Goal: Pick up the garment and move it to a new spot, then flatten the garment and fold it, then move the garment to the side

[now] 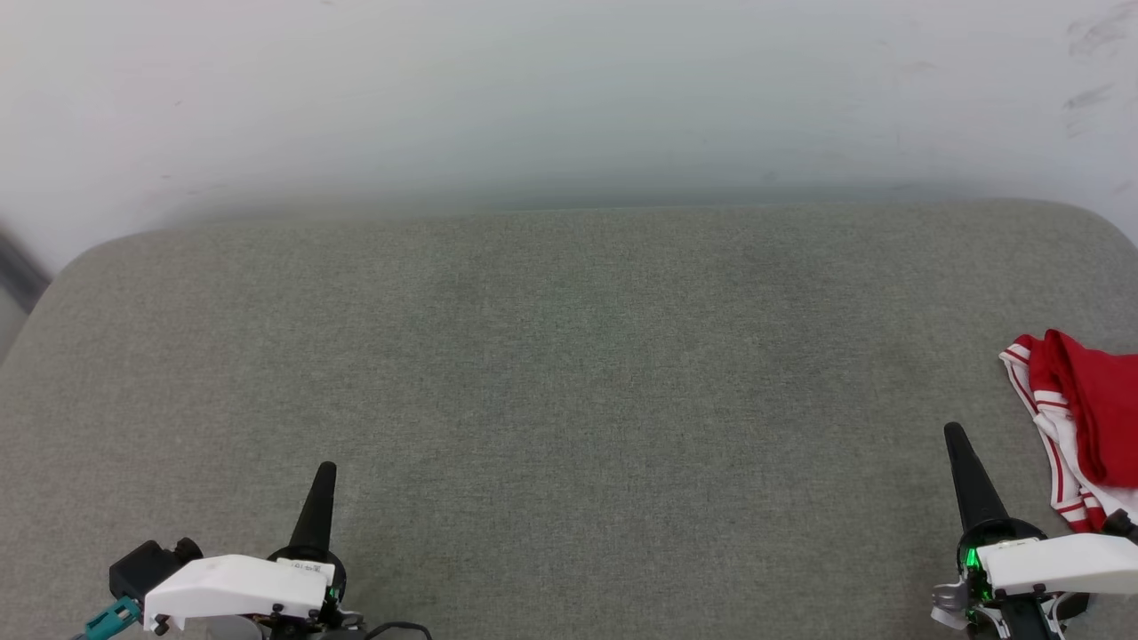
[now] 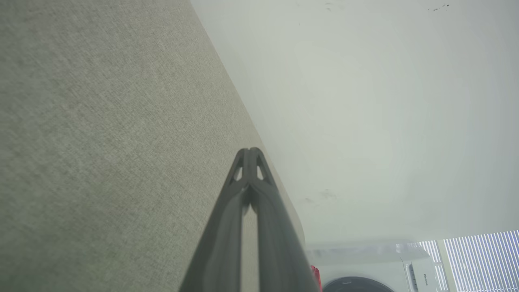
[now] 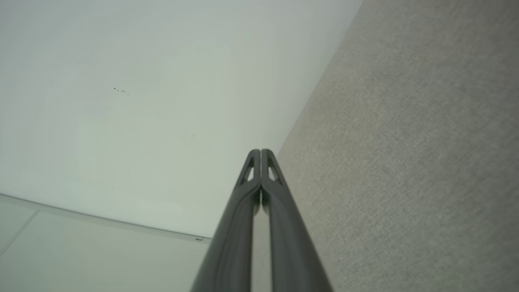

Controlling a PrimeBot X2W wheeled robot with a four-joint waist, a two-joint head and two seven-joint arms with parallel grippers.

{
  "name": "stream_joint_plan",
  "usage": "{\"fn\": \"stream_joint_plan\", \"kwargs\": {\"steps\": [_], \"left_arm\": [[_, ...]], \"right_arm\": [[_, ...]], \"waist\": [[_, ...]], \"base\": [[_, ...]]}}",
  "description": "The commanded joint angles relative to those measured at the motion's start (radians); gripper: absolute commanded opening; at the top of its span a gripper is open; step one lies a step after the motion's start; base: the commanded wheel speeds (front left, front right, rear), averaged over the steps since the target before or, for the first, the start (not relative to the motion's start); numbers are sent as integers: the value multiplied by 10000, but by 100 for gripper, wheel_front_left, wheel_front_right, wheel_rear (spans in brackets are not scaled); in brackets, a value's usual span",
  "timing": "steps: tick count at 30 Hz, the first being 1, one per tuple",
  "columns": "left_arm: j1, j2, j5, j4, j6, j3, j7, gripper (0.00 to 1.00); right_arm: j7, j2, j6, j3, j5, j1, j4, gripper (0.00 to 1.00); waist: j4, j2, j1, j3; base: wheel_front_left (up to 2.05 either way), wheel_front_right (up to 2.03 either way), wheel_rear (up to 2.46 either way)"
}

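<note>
Garment lies folded, its long axis running near-to-far.

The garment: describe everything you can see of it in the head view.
The garment lies folded in layers at the right edge of the head view, which cuts it off. Soft red cloth lies on top. Beside and beneath it is white cloth with thin red stripes, like ribbed trim. It rests on the grey woven surface. The right gripper, shut, points up the view just left of it, its fingers apart from the cloth. Whether the wrist housing lower down touches the cloth cannot be told.
</note>
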Motion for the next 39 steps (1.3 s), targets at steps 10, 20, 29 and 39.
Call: {"fn": "stream_joint_plan", "kwargs": {"steps": [10, 20, 29, 39], "left_arm": [[-370, 32, -1106, 107, -224, 180, 290, 0], [-520, 10, -1959, 222, -359, 310, 519, 0], [-656, -13, -2599, 311, -439, 407, 701, 0], [-779, -41, -3343, 424, -557, 504, 892, 0]], "right_arm": [[286, -44, -2, -80, 1101, -351, 113, 0], [503, -22, -2, -136, 1939, -497, 230, 0], [675, -1, -2, -179, 2566, -580, 326, 0], [890, 26, -3, -234, 3301, -718, 445, 0]], "waist": [[-25, 0, 0, -12], [-49, 0, 0, -24], [-68, 0, 0, -34], [-92, 0, 0, -46]], "base": [[0, 0, 0], [0, 0, 0], [0, 0, 0], [0, 0, 0]]}}
